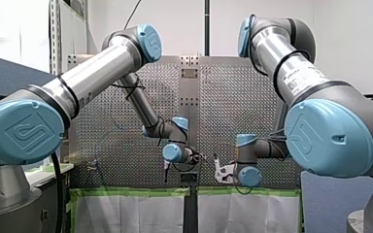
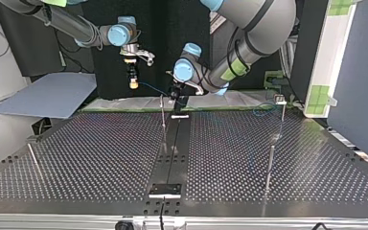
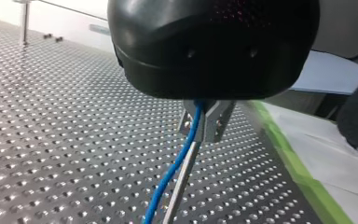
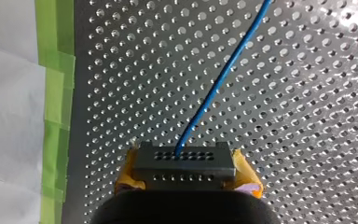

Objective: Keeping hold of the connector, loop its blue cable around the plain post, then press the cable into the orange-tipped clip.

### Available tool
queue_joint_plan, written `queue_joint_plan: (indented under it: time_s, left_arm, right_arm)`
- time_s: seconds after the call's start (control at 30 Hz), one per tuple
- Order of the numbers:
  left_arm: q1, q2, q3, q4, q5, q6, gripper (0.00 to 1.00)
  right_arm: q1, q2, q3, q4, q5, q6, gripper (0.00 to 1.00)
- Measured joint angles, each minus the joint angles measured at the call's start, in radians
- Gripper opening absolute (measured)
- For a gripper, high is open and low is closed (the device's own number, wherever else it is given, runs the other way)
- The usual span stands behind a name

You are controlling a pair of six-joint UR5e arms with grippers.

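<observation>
While right pincer (image 4: 187, 171) grips connector (image 4: 185, 160), cable (image 4: 216, 88) — ahead

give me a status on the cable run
Right gripper shut on connector. Left gripper shut on blue cable, beside plain post. No obstruction seen.

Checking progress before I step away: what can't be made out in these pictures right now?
Cable and post, left wrist view: touching or looped, unclear; edge cuts both off.
Post-top fitting, top view: too small to show an orange tip.
Cable's full run, front view: too thin to trace.
</observation>
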Motion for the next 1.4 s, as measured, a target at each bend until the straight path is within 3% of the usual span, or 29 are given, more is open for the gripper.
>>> queue_joint_plan:
  time_s: [0.27, 0.8, 1.4]
  left_arm:
    - [0.007, 0.000, 0.001, 0.009, -0.002, -0.021, 0.00]
    - [0.014, -0.012, 0.004, 0.007, 0.012, -0.043, 0.00]
    - [0.021, -0.029, 0.008, 0.021, 0.026, -0.066, 0.00]
  right_arm:
    - [-0.006, 0.046, -0.023, 0.006, 0.003, 0.000, 0.00]
    - [-0.008, 0.050, -0.079, 0.039, -0.001, -0.017, 0.00]
    - [-0.045, 0.053, -0.090, 0.046, -0.002, -0.046, 0.00]
